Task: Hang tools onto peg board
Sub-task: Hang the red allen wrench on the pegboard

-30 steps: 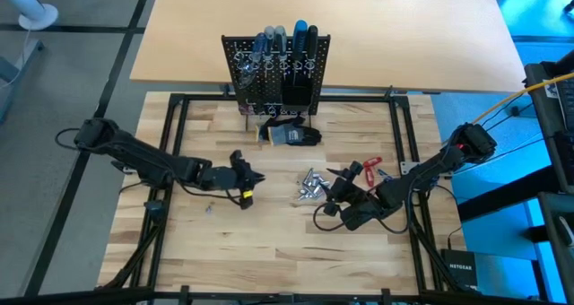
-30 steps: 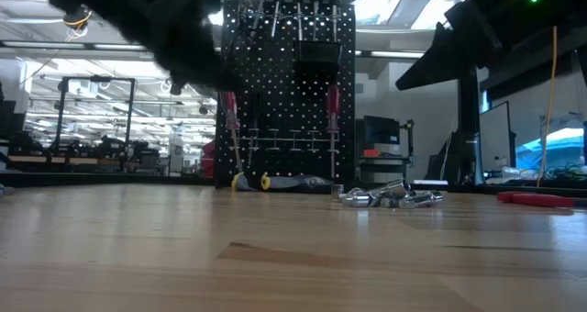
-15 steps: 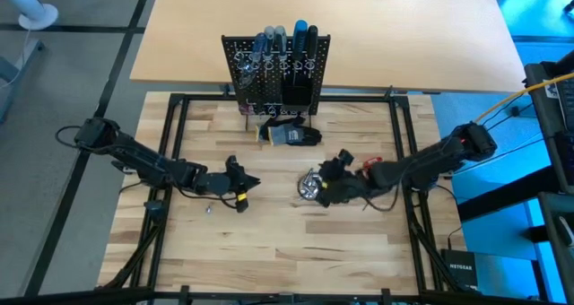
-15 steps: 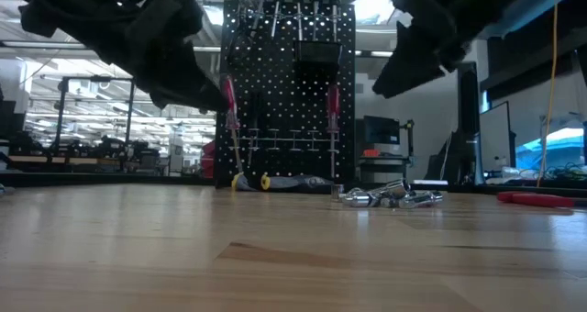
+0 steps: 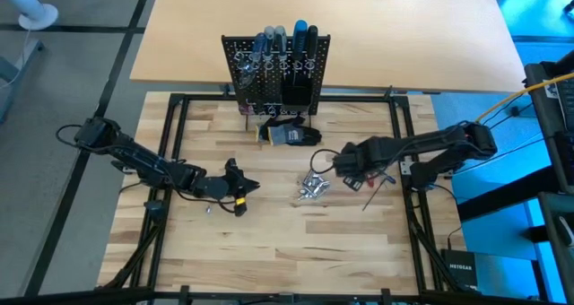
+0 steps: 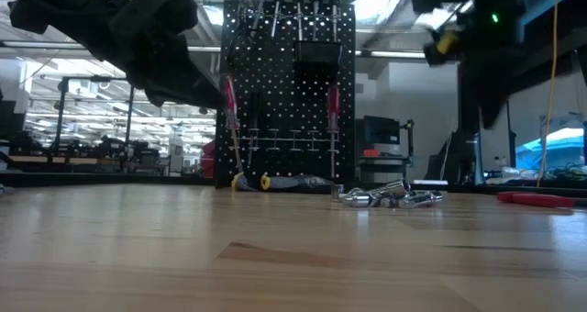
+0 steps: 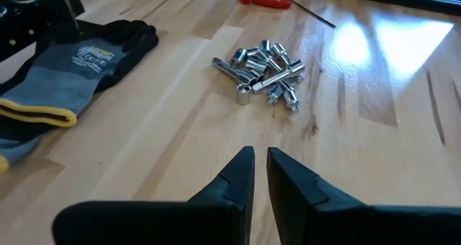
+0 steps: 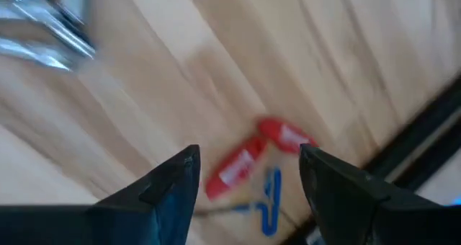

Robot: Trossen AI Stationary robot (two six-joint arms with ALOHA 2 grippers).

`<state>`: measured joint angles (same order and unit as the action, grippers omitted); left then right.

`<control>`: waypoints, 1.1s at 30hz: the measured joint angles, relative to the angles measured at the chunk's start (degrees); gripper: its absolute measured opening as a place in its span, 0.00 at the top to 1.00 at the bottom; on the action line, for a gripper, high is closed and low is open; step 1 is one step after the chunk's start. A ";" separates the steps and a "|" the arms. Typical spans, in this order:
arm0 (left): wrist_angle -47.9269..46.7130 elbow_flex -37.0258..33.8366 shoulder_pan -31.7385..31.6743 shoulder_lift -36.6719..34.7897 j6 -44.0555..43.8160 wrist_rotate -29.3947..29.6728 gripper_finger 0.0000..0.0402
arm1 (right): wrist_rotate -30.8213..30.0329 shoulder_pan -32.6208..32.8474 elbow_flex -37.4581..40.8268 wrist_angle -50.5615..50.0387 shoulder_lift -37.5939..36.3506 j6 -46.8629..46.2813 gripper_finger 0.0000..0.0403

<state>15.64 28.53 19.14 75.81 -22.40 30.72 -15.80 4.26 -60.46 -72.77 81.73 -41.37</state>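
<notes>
A heap of shiny silver metal pieces point(image 5: 313, 187) lies mid-table, near the upright peg board point(image 5: 276, 72) (screwdrivers already racked). The right gripper point(image 8: 248, 173), fingers wide and empty, hovers over red-handled pliers point(image 8: 252, 157); the left gripper point(image 7: 259, 174), nearly closed, holds nothing.

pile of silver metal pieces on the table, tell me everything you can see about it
The pile of silver metal pieces is a loose heap of short shiny cylinders, some hollow-ended like sockets, lying crisscrossed on the wooden table. It sits right of centre, in front of the peg board, with a grey glove to one side. Nothing grips it; both grippers are clear of it.
</notes>
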 joint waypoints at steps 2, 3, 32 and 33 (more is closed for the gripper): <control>0.00 0.00 0.02 0.00 -0.14 -0.02 0.92 | 1.24 -1.60 2.53 -0.18 -0.17 0.03 0.42; 0.02 0.00 0.04 0.00 -0.17 -0.04 0.92 | 1.49 -2.34 3.72 0.01 -0.23 0.35 0.42; -0.07 0.00 0.02 0.04 -0.25 -0.06 0.92 | 8.48 -7.02 23.04 18.56 -0.26 -2.80 0.42; -0.09 0.00 0.02 0.04 -0.21 -0.07 0.92 | 8.64 -7.02 23.73 19.67 -0.26 -3.06 0.42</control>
<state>15.55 28.53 19.16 75.85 -22.61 30.65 -7.16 -2.76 -36.73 -53.10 81.47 -44.43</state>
